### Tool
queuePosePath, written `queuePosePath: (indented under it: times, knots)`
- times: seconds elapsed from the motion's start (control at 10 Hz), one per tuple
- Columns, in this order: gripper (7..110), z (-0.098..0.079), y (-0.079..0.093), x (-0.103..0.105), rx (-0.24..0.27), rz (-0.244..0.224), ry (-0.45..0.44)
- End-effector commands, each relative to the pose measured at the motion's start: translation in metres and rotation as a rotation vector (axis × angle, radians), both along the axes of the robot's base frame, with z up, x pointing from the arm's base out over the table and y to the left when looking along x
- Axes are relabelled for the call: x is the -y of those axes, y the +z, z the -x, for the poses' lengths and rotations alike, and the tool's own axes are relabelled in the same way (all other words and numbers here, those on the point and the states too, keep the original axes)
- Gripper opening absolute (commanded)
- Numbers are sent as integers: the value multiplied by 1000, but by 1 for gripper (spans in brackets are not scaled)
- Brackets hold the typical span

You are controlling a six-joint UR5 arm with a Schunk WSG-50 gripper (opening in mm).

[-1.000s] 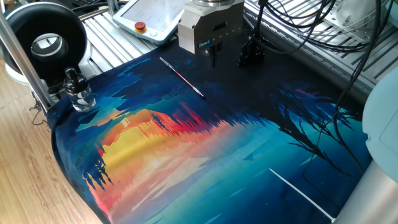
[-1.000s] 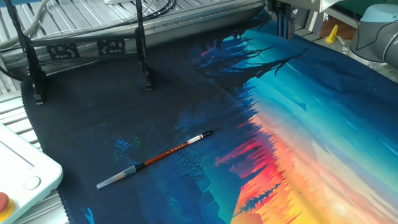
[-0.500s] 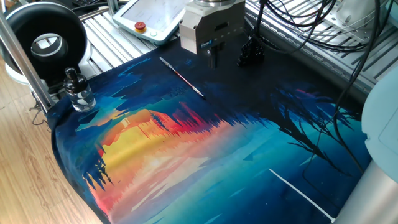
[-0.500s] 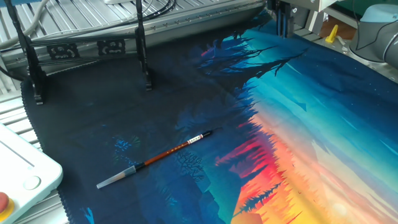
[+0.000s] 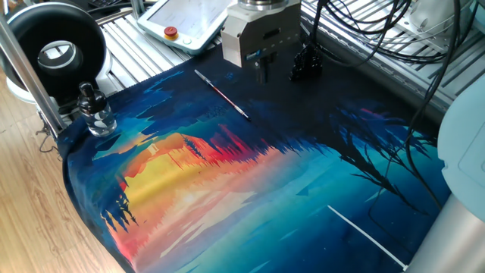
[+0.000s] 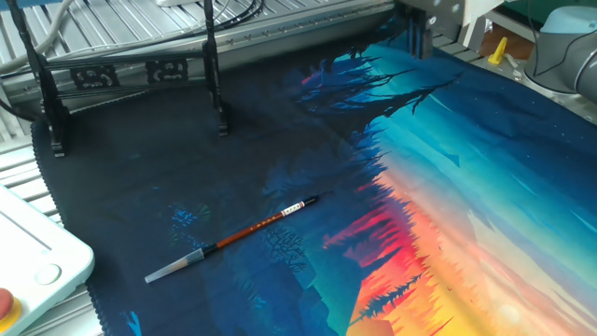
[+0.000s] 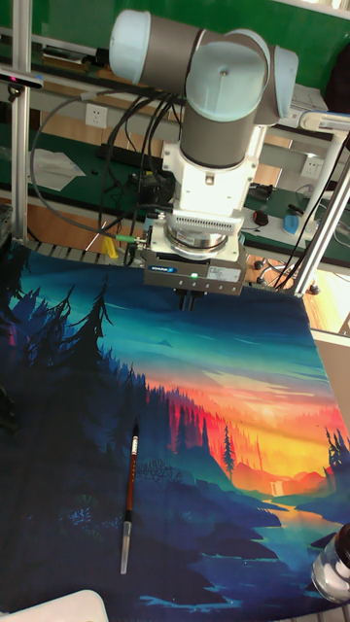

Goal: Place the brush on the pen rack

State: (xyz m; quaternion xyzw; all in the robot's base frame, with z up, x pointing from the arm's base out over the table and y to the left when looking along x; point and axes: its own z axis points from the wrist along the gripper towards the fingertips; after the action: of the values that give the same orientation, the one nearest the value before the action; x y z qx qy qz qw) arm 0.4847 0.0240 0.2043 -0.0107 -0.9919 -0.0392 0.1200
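The brush (image 5: 221, 92) lies flat on the dark part of the painted cloth, and it also shows as the brush (image 6: 233, 240) and the brush (image 7: 129, 496). The pen rack (image 5: 306, 64) stands at the cloth's far edge, right of the brush. My gripper (image 5: 261, 73) hangs above the cloth between brush and rack, its fingers together and holding nothing. It appears at the top edge as the gripper (image 6: 417, 39) and under the arm as the gripper (image 7: 188, 300). The rack does not show in the other two views.
A clear glass bottle (image 5: 95, 112) with a black stopper stands at the cloth's left corner. A thin white rod (image 5: 367, 236) lies on the blue area at the near right. A teach pendant (image 5: 184, 21) and cables (image 5: 379, 38) lie behind the cloth.
My gripper has drifted slightly toward the pen rack. The brush has not moved.
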Motion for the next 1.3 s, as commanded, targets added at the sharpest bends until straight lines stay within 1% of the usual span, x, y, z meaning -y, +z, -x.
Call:
queuePosePath:
  times: [0.0,0.2,0.4,0.5,0.6,0.7,0.8,1.0,1.1,1.2]
  knots:
    - [7,-19,-17,5,57,4,-4]
    - [7,-51,-36,-1,161,-21,-5]
    - [7,-75,-53,6,242,8,-8]
    - [7,-92,-63,8,304,13,-7]
    - [7,-97,-69,11,331,20,-15]
    - [7,-98,-74,23,343,39,-24]
    - [7,-98,-75,29,355,29,-25]
    - [7,-100,-72,36,367,34,-28]
    - [7,-99,-73,40,362,48,-37]
    - [7,-87,-74,44,314,70,-61]
